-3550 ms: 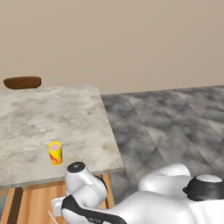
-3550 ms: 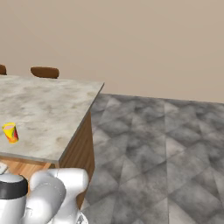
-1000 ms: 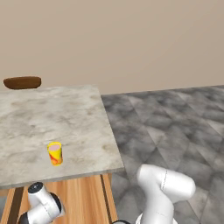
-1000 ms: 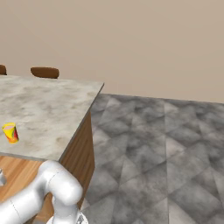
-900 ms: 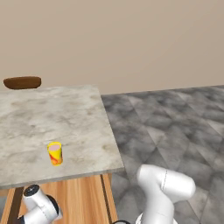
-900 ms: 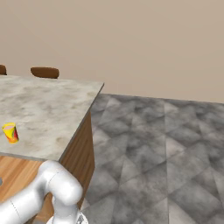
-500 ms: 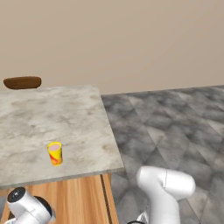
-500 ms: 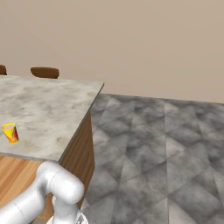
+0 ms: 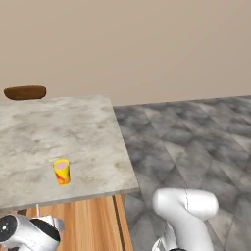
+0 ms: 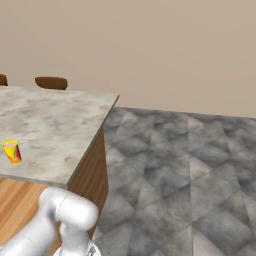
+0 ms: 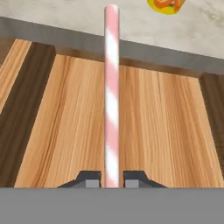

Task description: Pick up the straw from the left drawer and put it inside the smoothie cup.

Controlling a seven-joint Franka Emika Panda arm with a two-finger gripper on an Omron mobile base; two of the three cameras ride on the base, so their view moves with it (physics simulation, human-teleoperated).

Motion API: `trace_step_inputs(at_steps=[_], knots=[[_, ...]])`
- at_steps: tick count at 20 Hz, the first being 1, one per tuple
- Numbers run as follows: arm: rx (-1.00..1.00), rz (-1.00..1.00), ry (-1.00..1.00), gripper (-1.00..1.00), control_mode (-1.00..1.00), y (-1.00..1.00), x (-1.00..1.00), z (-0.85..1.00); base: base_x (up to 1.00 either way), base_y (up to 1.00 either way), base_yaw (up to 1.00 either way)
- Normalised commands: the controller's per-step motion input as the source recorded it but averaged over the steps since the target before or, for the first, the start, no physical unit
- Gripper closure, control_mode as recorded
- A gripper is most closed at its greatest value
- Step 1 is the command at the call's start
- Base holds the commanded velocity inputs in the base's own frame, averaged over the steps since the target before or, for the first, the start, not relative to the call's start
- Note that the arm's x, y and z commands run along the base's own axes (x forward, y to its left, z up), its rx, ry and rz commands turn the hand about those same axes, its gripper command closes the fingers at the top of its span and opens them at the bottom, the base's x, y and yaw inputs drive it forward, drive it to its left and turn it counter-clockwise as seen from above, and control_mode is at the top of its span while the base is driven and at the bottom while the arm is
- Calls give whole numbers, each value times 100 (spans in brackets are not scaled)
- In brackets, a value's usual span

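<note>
In the hand view my gripper (image 11: pixel 111 180) is shut on the straw (image 11: pixel 111 87), a thin pink-and-white striped stick. It runs straight up from between the two dark fingertips (image 11: pixel 90 180) over the wooden floor of the open left drawer (image 11: pixel 166 131). The bottom of the yellow smoothie cup (image 11: pixel 166 4) shows just past the straw's far end, on the counter. From the left base view the cup (image 9: pixel 61 171) stands near the counter's front edge, and the straw's tip (image 9: pixel 37 210) pokes up above my hand at the lower left. The right base view has the cup (image 10: pixel 12 151) at far left.
The marble counter (image 9: pixel 73 132) overhangs the drawer (image 9: pixel 93 223). A brown oval chair back stands behind its far left edge. Dark side rails (image 11: pixel 26 109) border the drawer floor. Grey tiled floor (image 10: pixel 190 170) lies to the right of the counter.
My hand has swung left and lower along the drawer in the left base view. The gripper stays shut, and the cup has not moved.
</note>
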Motion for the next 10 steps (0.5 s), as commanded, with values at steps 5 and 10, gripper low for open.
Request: trace_step_inputs(at_steps=[5,10], knots=[[-5,0,-55,100,-100,-30,0,100,0,0,0],[-3,0,-49,100,-100,-40,0,100,0,0,0]])
